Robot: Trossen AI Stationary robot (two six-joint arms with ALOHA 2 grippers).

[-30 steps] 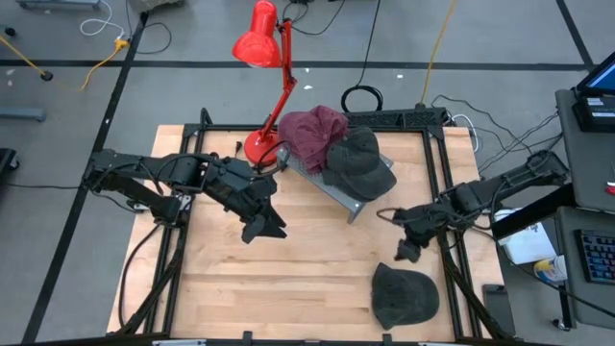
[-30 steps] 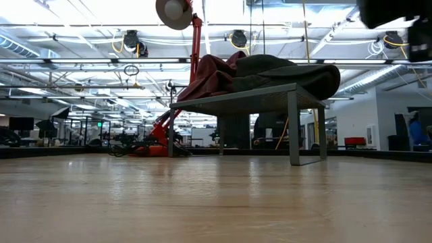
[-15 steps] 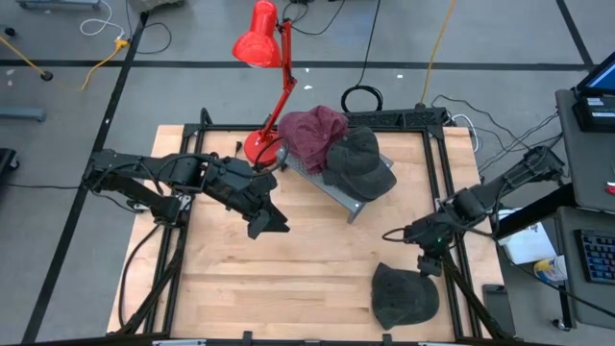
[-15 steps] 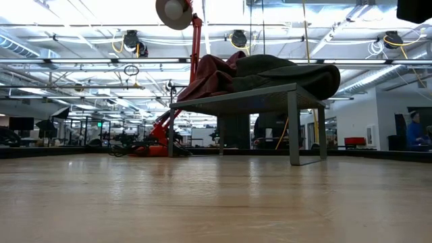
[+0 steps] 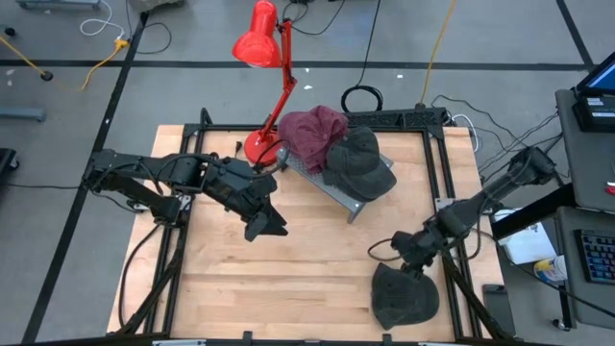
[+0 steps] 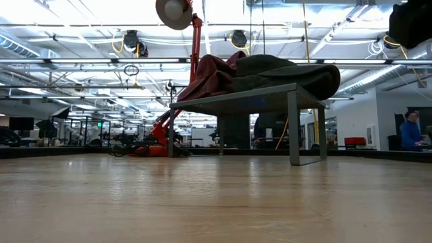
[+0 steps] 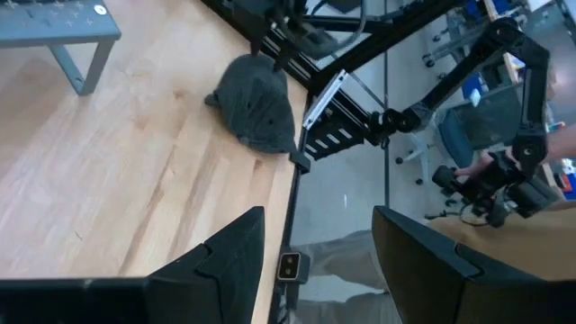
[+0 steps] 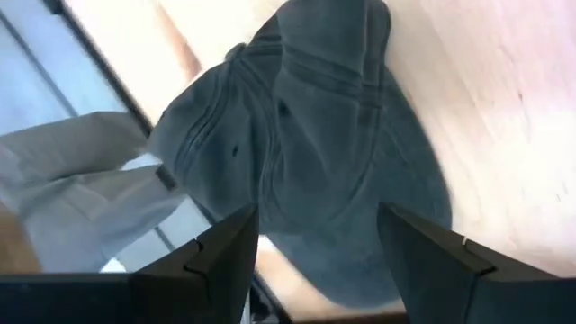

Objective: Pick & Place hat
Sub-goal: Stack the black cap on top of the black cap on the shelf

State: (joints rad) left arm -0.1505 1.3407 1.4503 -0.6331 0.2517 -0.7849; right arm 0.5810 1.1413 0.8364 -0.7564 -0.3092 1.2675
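A dark grey hat (image 5: 405, 298) lies crown up on the wooden table near its near right corner. It also shows in the right wrist view (image 8: 306, 144) and the left wrist view (image 7: 256, 103). My right gripper (image 5: 411, 259) hovers just above the hat's far side, open and pointing down (image 8: 315, 270), touching nothing. My left gripper (image 5: 264, 226) waits open and empty (image 7: 315, 261) over the table's middle left. A maroon hat (image 5: 312, 133) and another dark hat (image 5: 360, 163) lie on a grey rack (image 5: 348, 204) at the far middle.
A red desk lamp (image 5: 261, 46) stands on its base (image 5: 258, 146) at the far edge beside the rack. Black frame rails (image 5: 452, 279) run along the table's right edge, close to the hat. Bare wood (image 5: 288, 279) spreads across the near middle. A person (image 6: 408, 128) shows far behind.
My right arm has swung toward the table's near edge and now points down over the grey hat. The hat has not moved. In the low view the arm shifts about the top right corner.
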